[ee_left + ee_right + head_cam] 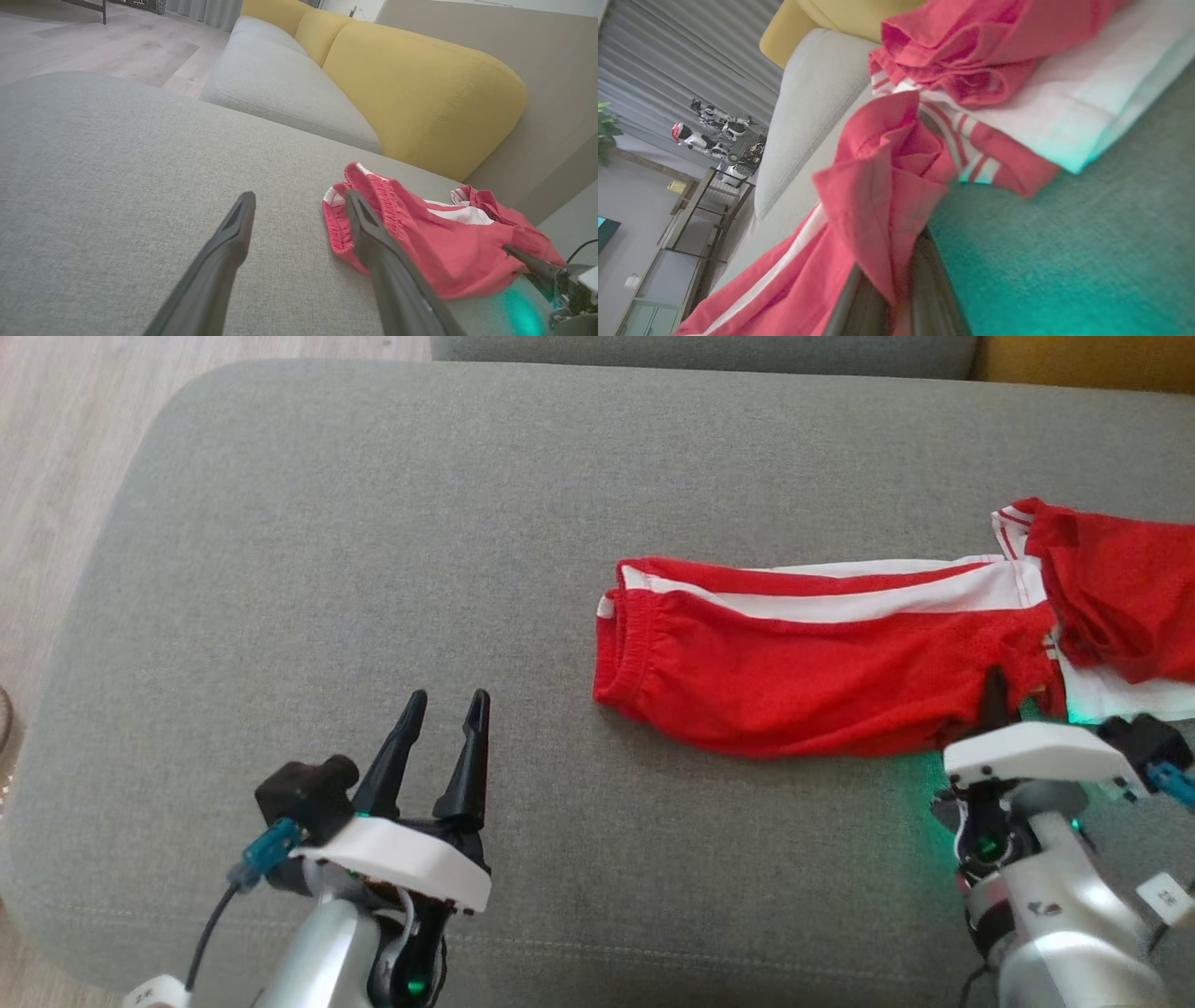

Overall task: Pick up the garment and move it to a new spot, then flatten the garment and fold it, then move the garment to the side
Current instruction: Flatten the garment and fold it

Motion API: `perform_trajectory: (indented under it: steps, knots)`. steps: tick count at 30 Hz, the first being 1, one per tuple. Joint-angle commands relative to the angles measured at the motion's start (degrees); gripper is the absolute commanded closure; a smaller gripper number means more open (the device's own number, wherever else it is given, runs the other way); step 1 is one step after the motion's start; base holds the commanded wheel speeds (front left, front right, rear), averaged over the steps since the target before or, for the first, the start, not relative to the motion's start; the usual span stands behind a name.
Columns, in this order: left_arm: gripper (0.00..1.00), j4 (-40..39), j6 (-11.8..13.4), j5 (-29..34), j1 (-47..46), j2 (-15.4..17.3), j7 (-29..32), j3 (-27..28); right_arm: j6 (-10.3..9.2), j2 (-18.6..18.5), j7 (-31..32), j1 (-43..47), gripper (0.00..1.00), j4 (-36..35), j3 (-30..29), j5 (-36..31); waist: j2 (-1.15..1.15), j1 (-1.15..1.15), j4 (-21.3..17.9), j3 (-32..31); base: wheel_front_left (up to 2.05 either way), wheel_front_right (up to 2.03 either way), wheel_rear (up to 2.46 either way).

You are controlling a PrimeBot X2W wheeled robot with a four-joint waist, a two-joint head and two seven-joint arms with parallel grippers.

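The garment [822, 663] is a pair of red shorts with white side stripes, lying across the right half of the grey cushion [373, 523]. Its elastic waistband points left, and its far end is at my right gripper. My right gripper [994, 695] is shut on the garment's near hem, with red cloth pinched between the fingers [924, 261]. My left gripper [446, 705] stands open over bare cushion, well left of the waistband [341, 224]. In the left wrist view the right gripper's finger [532, 266] pokes into the cloth.
A second grey seat [289, 88] and yellow backrests [420, 93] lie beyond the cushion. Wooden floor [56, 448] runs along the cushion's left side. A shelf with figurines [714, 135] stands far off in the room.
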Motion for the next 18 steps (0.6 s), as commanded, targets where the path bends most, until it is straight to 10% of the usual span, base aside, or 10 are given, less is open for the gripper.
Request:
perform_trajectory:
  steps: [1,18]
  knots:
    - [0.0,-1.6,0.0,1.0,-1.0,0.3,-0.7,1.8,-0.04,0.8,-1.1,-2.2,1.0,-2.7,2.8,-0.8,0.0,0.0,0.0,-0.1,0.0,0.0,0.0]
    - [0.0,-1.2,0.5,1.2,-0.2,0.3,-0.7,1.0,-0.04,0.8,-2.3,2.0,1.0,-23.8,25.6,-0.4,0.0,0.0,4.3,-2.3,0.0,0.0,0.0]
